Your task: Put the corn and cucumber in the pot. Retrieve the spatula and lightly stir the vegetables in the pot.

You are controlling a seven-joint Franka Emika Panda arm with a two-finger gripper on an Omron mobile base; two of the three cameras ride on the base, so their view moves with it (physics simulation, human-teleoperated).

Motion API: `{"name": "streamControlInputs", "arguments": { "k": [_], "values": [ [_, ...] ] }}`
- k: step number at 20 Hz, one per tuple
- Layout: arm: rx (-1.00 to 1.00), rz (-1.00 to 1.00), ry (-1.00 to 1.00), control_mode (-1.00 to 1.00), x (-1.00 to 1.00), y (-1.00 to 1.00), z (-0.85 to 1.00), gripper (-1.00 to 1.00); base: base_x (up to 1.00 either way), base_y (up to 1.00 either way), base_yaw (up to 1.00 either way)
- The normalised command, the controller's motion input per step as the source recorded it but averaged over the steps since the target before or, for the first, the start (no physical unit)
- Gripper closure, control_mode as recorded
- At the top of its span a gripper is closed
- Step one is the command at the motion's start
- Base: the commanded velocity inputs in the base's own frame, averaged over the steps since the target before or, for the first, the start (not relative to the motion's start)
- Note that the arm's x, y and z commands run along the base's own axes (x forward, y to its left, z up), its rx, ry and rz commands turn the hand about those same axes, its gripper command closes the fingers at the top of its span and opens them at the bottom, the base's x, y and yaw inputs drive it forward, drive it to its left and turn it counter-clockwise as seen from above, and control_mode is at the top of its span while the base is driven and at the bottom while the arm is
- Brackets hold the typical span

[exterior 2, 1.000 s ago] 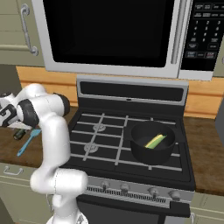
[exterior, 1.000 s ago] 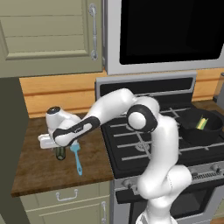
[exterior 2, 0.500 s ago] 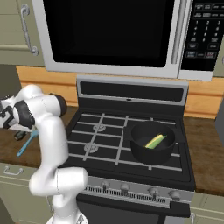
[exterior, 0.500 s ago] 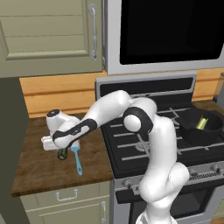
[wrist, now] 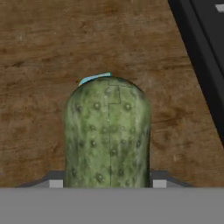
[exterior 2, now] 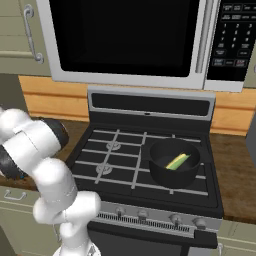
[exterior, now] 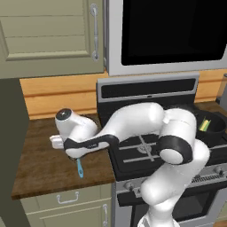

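In the hand view, the dark green, bumpy cucumber (wrist: 108, 133) stands between my gripper's fingers (wrist: 54, 181), and my gripper (wrist: 108, 183) is shut on it just above the brown counter. A sliver of the light-blue spatula (wrist: 94, 78) peeks out behind the cucumber's tip. From the left base view, my gripper (exterior: 74, 156) hangs low over the counter, with the spatula (exterior: 80, 168) lying right below it. The black pot (exterior 2: 174, 162) sits on the stove's right front burner and holds the yellow corn (exterior 2: 178, 161). The pot (exterior: 212, 128) also appears at the right edge of the left base view.
The wooden counter (exterior: 40, 164) runs left of the black stove (exterior 2: 125, 155), whose edge (wrist: 199, 52) shows dark in the hand view. A microwave (exterior 2: 135, 40) hangs above the stove, and a cabinet (exterior: 48, 35) above the counter.
The jaws have closed from wide open onto the cucumber. The arm has shifted only a little over the counter.
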Motion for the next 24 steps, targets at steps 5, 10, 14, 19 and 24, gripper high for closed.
{"name": "streamControlInputs", "arguments": {
  "k": [5, 10, 14, 19, 24],
  "values": [
    [0.14, 0.0, -0.17, -1.0, -0.73, -1.0, 0.71, 1.0, 0.0, 0.0, 0.0],
    [0.14, -0.06, -0.03, -1.0, -0.22, -1.0, 0.72, 1.0, 0.0, 0.0, 0.0],
    [0.11, -0.1, 0.0, -1.0, -0.02, -1.0, 0.74, 1.0, 0.0, 0.0, 0.0],
    [0.03, -0.13, 0.0, -1.0, 0.0, -1.0, 0.41, 1.0, 0.0, 0.0, 0.0],
    [0.0, -0.2, 0.0, -1.0, 0.1, -1.0, 0.17, 1.0, 0.0, 0.0, 0.0]
  ]
}}
